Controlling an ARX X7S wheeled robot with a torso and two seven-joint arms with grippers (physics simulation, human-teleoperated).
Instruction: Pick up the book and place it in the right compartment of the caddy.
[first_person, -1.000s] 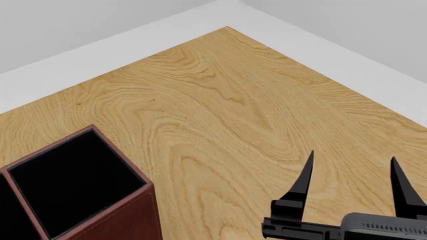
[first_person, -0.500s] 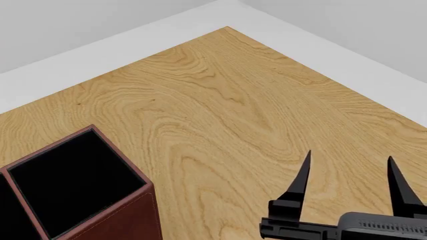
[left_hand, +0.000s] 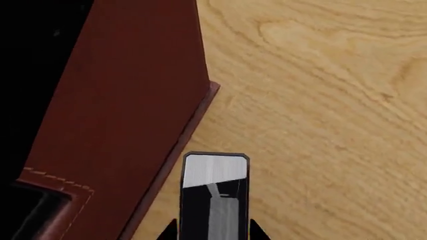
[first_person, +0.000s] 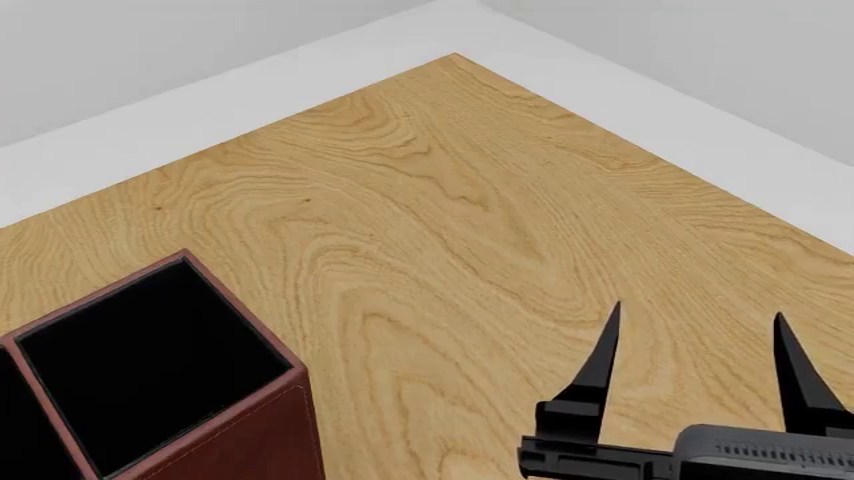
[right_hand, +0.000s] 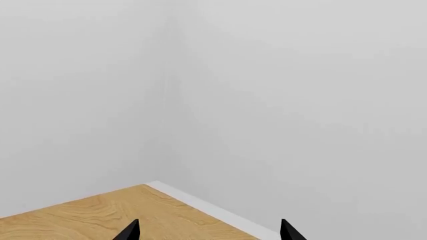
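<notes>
In the left wrist view my left gripper (left_hand: 213, 231) is shut on the book (left_hand: 215, 192), a black hardback whose white-grey page edges face the camera. The book hangs just outside the reddish-brown outer wall of the caddy (left_hand: 127, 110), over bare wood. The head view shows the caddy (first_person: 254, 435) at the lower left, with its square black-lined right compartment (first_person: 134, 365) holding nothing. My left gripper and the book are outside the head view. My right gripper (first_person: 694, 355) is open at the lower right over the table, holding nothing, and its fingertips (right_hand: 131, 231) point toward the wall.
The wooden table (first_person: 454, 220) ends in a far corner bordered by a white floor strip (first_person: 267, 75) and grey walls. In the left wrist view a lower stitched well edge (left_hand: 57, 182) of the caddy sits beside the tall wall.
My right gripper has drifted slightly to the left in the head view. The caddy has not moved.
</notes>
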